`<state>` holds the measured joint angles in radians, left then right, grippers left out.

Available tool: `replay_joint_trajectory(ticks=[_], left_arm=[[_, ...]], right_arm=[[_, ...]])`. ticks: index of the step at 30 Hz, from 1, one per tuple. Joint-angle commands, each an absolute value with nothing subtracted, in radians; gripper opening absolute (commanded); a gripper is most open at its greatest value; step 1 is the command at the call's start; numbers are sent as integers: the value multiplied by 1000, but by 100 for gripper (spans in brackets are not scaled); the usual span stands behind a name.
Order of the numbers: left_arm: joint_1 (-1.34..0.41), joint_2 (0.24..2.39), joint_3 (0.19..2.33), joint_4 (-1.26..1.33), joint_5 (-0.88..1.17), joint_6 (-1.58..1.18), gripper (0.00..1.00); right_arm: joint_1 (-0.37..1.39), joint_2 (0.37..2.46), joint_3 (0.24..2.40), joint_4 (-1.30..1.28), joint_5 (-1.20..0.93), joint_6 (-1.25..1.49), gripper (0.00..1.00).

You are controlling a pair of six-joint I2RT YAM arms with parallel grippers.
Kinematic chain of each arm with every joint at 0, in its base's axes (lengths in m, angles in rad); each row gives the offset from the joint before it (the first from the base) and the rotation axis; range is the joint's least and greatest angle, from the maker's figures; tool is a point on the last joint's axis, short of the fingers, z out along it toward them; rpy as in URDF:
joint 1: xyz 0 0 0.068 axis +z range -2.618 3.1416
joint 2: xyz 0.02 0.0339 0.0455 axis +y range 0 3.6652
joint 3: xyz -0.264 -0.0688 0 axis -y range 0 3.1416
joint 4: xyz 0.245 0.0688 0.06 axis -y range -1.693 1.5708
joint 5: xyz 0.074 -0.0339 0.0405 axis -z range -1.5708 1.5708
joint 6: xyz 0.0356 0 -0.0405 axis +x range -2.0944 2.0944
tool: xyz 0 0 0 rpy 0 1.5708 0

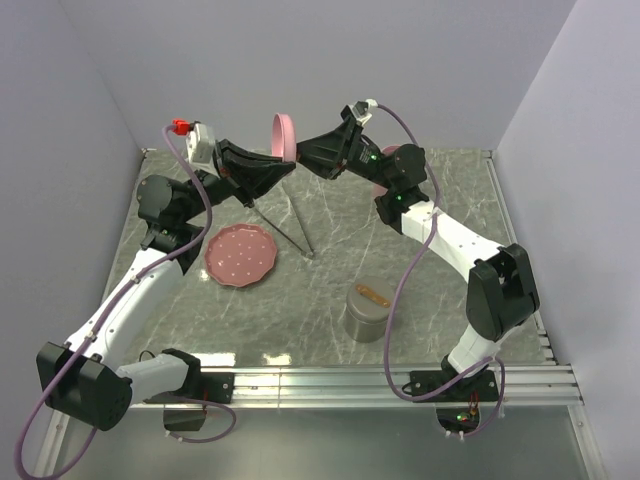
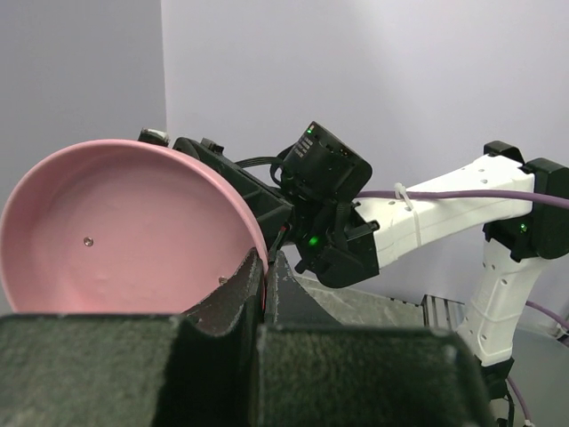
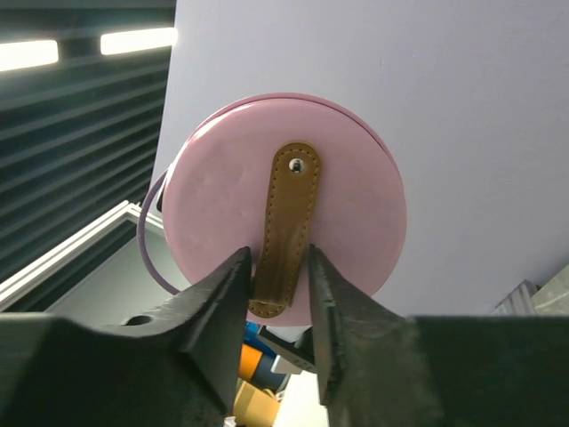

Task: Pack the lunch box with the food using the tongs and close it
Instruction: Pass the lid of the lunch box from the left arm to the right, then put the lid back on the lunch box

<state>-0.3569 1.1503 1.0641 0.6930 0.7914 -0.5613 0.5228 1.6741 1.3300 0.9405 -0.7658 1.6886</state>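
My left gripper [image 1: 281, 163] [image 2: 265, 265] is shut on the rim of a round pink lid [image 1: 282, 133] [image 2: 116, 231] and holds it on edge, high above the table. My right gripper [image 1: 302, 152] [image 3: 277, 267] meets the lid [image 3: 356, 205] from the other side, with its jaws pressed to both edges of the brown strap [image 3: 289, 222]. The silver lunch box [image 1: 366, 322] stands closed on the table, a brown-orange strap on its lid. The thin tongs [image 1: 285, 225] lie on the table beyond the pink plate [image 1: 240, 255].
A second pink object [image 1: 384, 187] shows partly behind the right arm. Grey walls close in the back and sides, and a metal rail [image 1: 380, 380] runs along the near edge. Both arms reach over the far half of the table.
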Motion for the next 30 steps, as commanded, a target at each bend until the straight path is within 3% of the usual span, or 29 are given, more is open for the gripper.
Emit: replay_joint_trajectory(ticks=[1,6,13,16,20,21,26,30], left_arm=[[-368,1152,1075,716,827,-529,1],[-371,1154,1071,706,828,-508,1],[-371,1157,1072,680,818,-502,2],[-371,1151,1072,663,812,-497,7],[-371,1146,1077,606,784,-497,25],[-371,1143,1080,600,778,-500,34],[-371,1138,1081,577,755,-503,47],[-371,1140,1092,551,736,-506,65]], right_arm=[[532,1652,1370,983,-779,1675,38],[532,1652,1378,988,-787,1678,30],[531,1649,1399,993,-807,1642,0],[526,1648,1401,991,-816,1631,0],[500,1646,1391,983,-813,1625,0],[494,1644,1393,974,-816,1615,0],[451,1631,1405,878,-845,1514,0],[405,1617,1422,744,-867,1370,0]])
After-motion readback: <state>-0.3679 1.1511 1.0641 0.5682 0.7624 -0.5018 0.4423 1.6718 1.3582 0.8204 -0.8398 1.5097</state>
